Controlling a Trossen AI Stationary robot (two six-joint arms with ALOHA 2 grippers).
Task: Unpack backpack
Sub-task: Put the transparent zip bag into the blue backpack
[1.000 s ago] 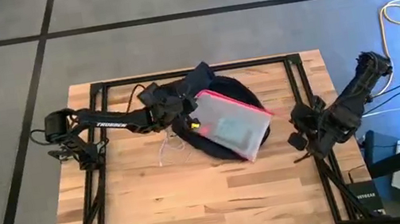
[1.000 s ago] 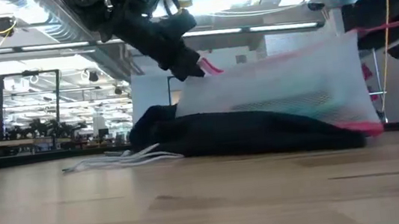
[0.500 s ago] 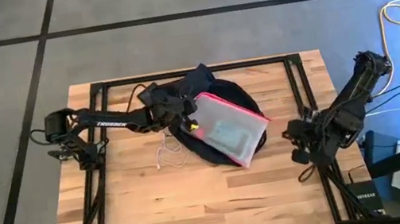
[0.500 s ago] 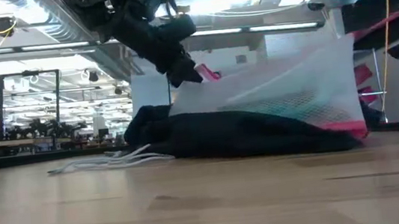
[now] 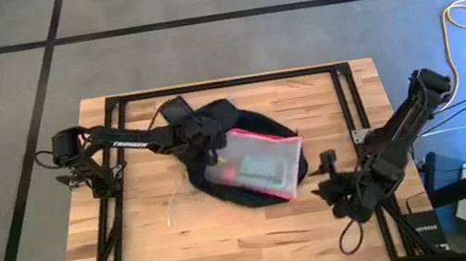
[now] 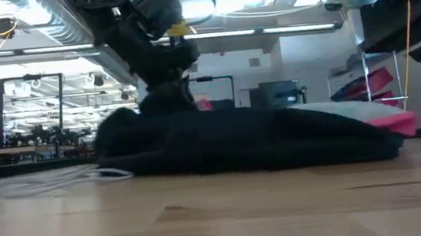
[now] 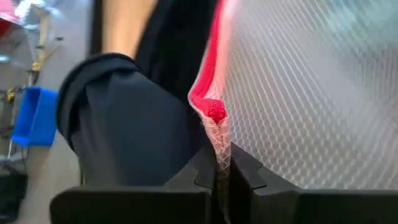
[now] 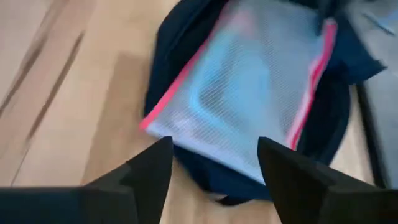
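The left gripper [image 5: 211, 153], clamped on the pouch [image 5: 257, 165], has dragged it lower-left; the right gripper [image 5: 327, 181], fingers apart, moves in.

What we cannot make out

In the low view the backpack [image 6: 245, 142] hides most of the pouch [image 6: 385, 118], and whatever lies inside the pouch blurs behind its mesh. In the high view we find the left gripper [image 5: 210, 153] too small to read.
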